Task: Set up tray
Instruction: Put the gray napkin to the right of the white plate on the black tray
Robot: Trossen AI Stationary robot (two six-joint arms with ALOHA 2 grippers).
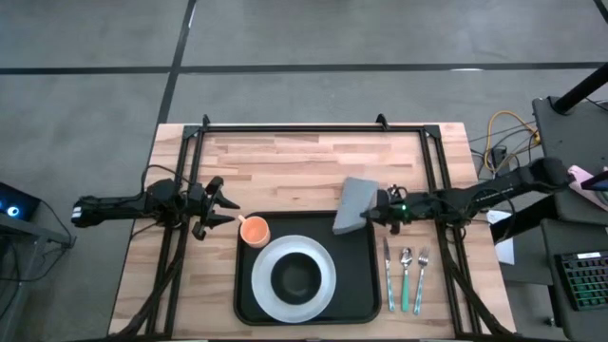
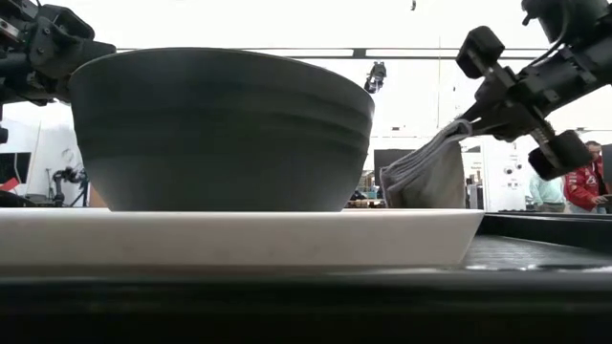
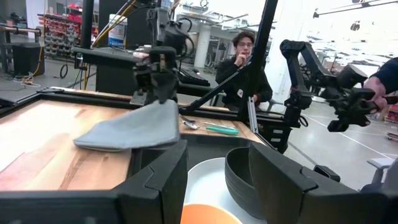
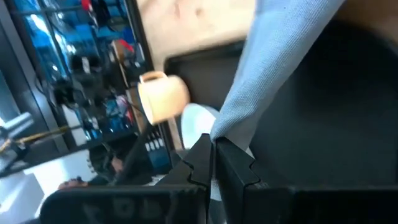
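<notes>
The left gripper [image 1: 226, 208] is held with fingers apart beside the tray's [image 1: 357, 296] left rim, near an orange cup [image 1: 254, 230]. The tray is placed at the worktop's front edge, carrying a plate [image 1: 323, 289] and bowl [image 1: 296, 275]. A grey napkin [image 1: 354, 204] is clamped by the right gripper [image 1: 371, 211] over the tray's far right corner.

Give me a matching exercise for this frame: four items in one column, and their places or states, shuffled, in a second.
Items:
1. napkin
2. bowl
3. cup
4. cutlery

Places or states:
A. on the white plate
B. on the bare wood, right of the tray
C. held in the right hand
D. in the tray's corner, near the open left hand

Pairs: 1-C, 2-A, 3-D, 4-B
</notes>
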